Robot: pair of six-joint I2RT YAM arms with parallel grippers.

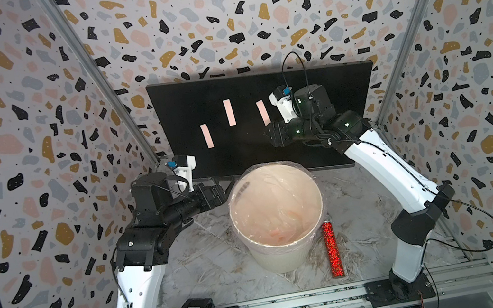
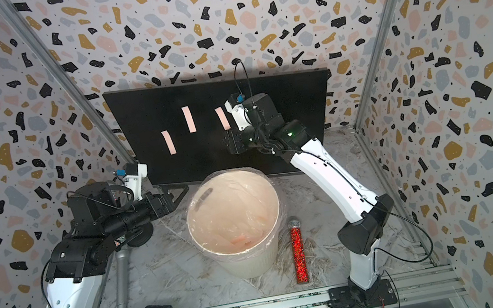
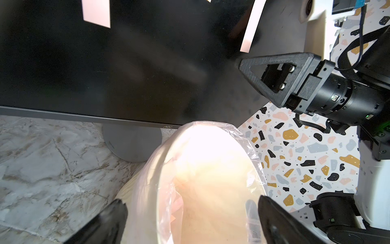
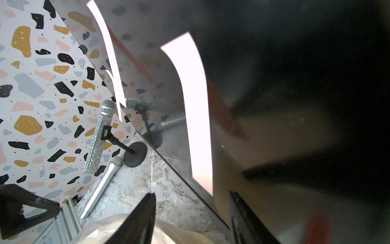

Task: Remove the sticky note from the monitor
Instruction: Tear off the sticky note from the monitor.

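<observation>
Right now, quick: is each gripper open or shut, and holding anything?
Left gripper: open, empty.
Right gripper: open by a note's lower end, holding nothing.

Both top views are evenly bright, darkening and bending toward the corners. Glare whites out the bin (image 3: 211, 126); the monitor (image 4: 295, 105) blurs close up.

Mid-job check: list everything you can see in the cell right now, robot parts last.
monitor: one, black, standing at the table's back.
sticky notes: three, pink, stuck on the monitor's screen.
bin: one, white, plastic-lined, in front of the monitor.
red microphone: one, red glitter, lying beside the bin.
silver microphone: one, plain silver, lying across the bin from the red one.
glitter microphone: one, silver glitter, on a black stand by the monitor's edge.
table: one, marble-patterned.
left gripper: open, at the bin's rim.
right gripper: open, jaws either side of one note's lower end.
</observation>
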